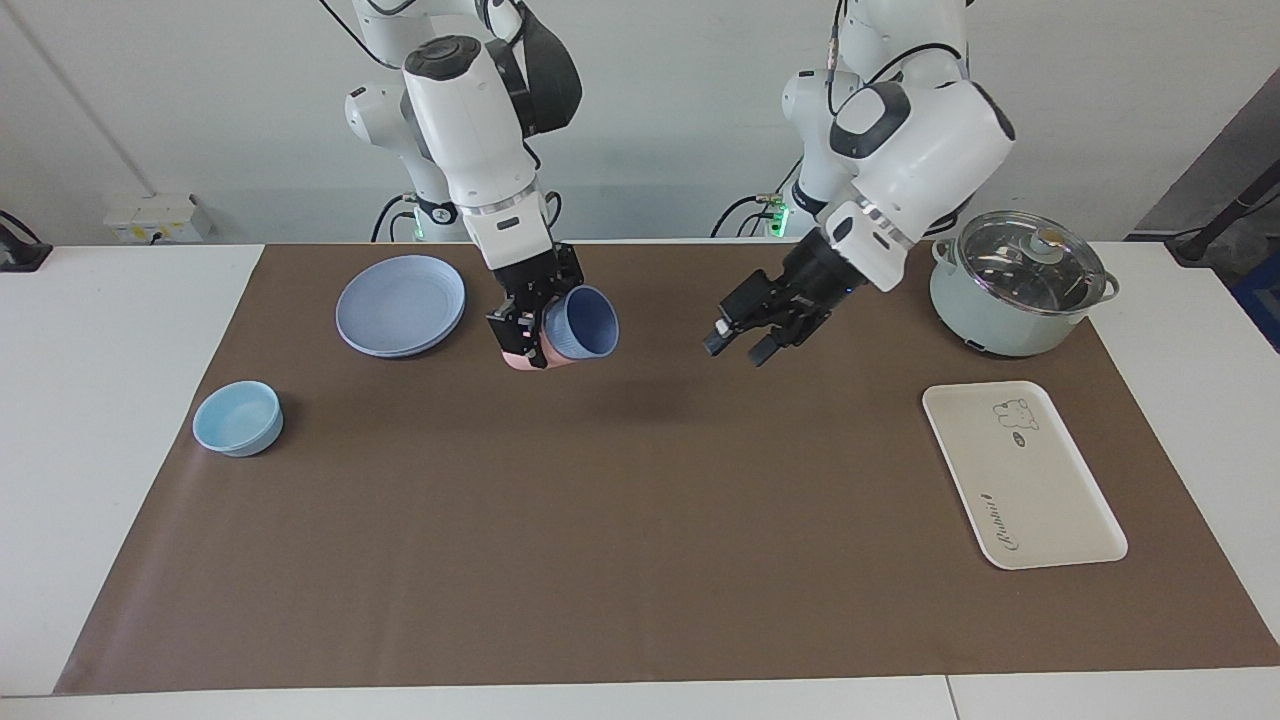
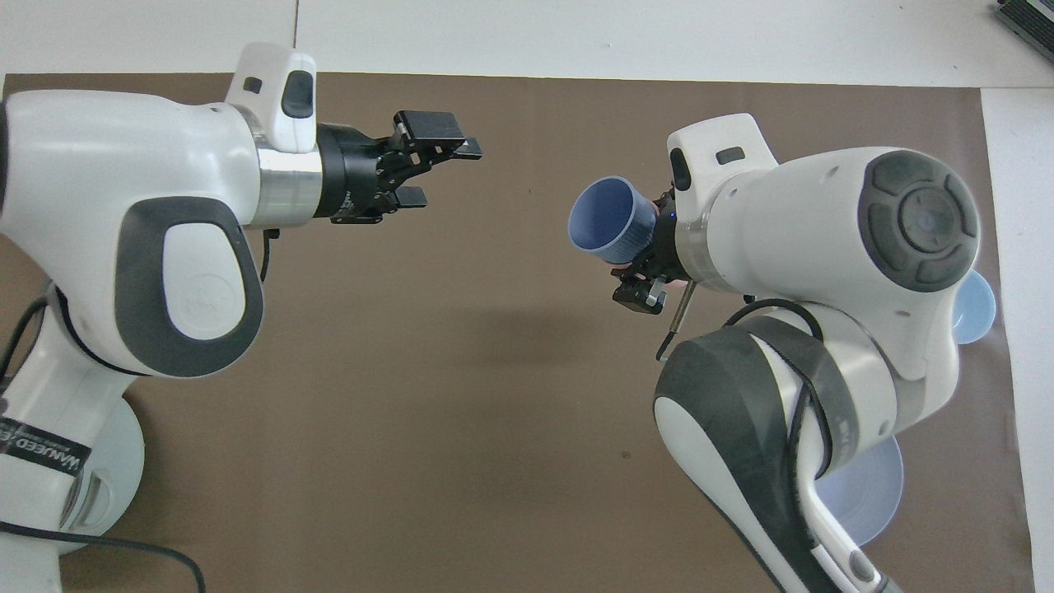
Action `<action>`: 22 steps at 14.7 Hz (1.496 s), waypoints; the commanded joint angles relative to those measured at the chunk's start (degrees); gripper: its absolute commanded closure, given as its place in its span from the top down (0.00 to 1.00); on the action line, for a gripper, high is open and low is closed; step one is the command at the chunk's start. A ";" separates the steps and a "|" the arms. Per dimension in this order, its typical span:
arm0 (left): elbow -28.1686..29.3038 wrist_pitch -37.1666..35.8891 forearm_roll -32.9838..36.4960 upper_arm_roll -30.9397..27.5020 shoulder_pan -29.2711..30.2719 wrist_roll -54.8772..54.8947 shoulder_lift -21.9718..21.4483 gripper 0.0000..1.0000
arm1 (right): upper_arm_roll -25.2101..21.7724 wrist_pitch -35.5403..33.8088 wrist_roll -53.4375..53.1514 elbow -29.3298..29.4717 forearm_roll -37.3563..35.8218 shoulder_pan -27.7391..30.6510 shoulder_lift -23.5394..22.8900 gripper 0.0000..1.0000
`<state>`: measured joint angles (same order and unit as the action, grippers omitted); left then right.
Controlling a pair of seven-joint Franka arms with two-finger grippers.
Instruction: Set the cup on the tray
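While our right gripper (image 1: 530,335) holds the ribbed periwinkle-blue plastic cup (image 1: 583,322) tilted above mid-mat with a pink cup (image 1: 527,356) nested beneath, our left gripper (image 1: 745,335) hangs open nearby; a botched handover could drop both short of the cream-white rectangular tray (image 1: 1020,475).

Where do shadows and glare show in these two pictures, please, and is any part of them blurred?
Facing view: a soft shadow lies on the brown mat below the cup in the right hand; the glass lid of the pot glints. Overhead view: a broad faint shadow on the mat mid-table; both arms loom large. No blur in either.
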<state>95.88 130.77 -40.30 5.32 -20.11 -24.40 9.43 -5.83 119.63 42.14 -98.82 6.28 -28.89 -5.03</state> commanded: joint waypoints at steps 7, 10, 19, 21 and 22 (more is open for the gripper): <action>3.26 1.24 -2.76 -0.84 -7.05 -1.00 -1.26 0.81 | 0.29 -1.33 -0.92 2.93 -5.14 -1.44 -1.91 0.00; 3.96 1.33 -2.77 -0.93 -9.42 -3.10 -1.61 0.54 | 0.29 -0.80 -0.92 2.84 -5.14 -1.26 -2.17 0.00; 3.88 1.24 -1.89 -1.10 -10.30 -3.73 -1.61 0.00 | 0.21 -0.36 -0.92 2.76 -5.14 -1.17 -2.17 0.00; 3.79 1.33 -1.89 -1.10 -10.30 -3.90 -1.61 0.00 | 0.21 -0.27 -0.92 2.67 -5.14 -1.08 -2.17 0.00; 3.79 1.33 -1.89 -1.10 -10.30 -3.82 -1.61 0.00 | 0.21 -0.27 -0.92 2.67 -5.14 -1.08 -2.17 0.00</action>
<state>97.46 131.87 -41.73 4.63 -29.63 -28.26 9.56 -5.82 119.12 42.14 -97.44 2.56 -30.48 -6.61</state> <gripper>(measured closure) 0.890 0.172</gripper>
